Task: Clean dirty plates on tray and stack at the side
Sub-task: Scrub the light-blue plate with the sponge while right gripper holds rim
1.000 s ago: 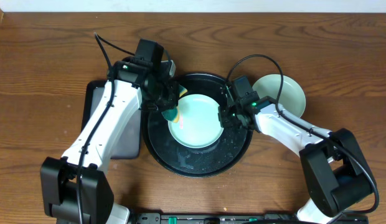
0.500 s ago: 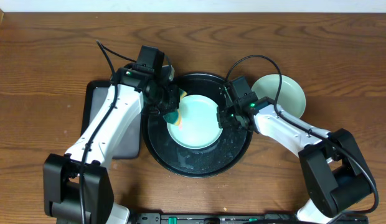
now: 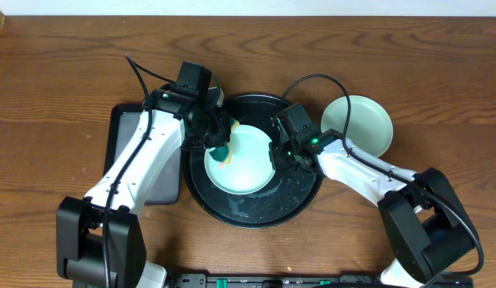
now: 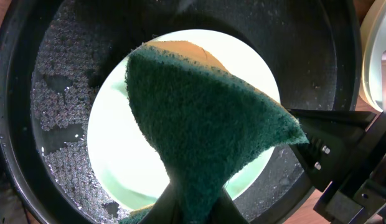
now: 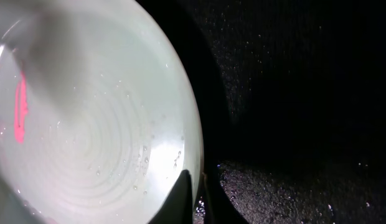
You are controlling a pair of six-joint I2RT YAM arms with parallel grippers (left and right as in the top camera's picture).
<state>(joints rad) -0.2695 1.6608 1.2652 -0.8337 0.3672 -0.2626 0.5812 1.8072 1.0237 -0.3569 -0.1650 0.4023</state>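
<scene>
Closest to the near edge of the table [image 3: 64,72], about midway between its left and right edges, lies the round black tray [image 3: 252,213]. Its floor is wet and beaded with droplets along the near rim. Inside it, toward the tray's left and far side, rests a mint plate [image 3: 250,168], lying flat and touching the tray floor. The right wrist view shows a thin pink smear [image 5: 20,106] on the plate's wet surface.

The right gripper [image 3: 277,152] meets the mint plate at its right rim. Its two fingertips are nearly together, one over the plate's inner face and one under its edge, pinching the rim. Across the plate, the left gripper [image 3: 218,142] is clamped tight on a dark green sponge [image 4: 205,118]. The sponge bulges out from between the fingers and hovers above the plate's left part, hiding much of it in the left wrist view. An orange backing shows along the sponge's far edge.

Left of the round tray, just beside it and partly under the left arm, sits a rectangular tray [image 3: 120,160] with a grey inside. Farther back on the right, a second pale plate [image 3: 360,124] lies on the bare wood, off the tray and just beside its right rim.
</scene>
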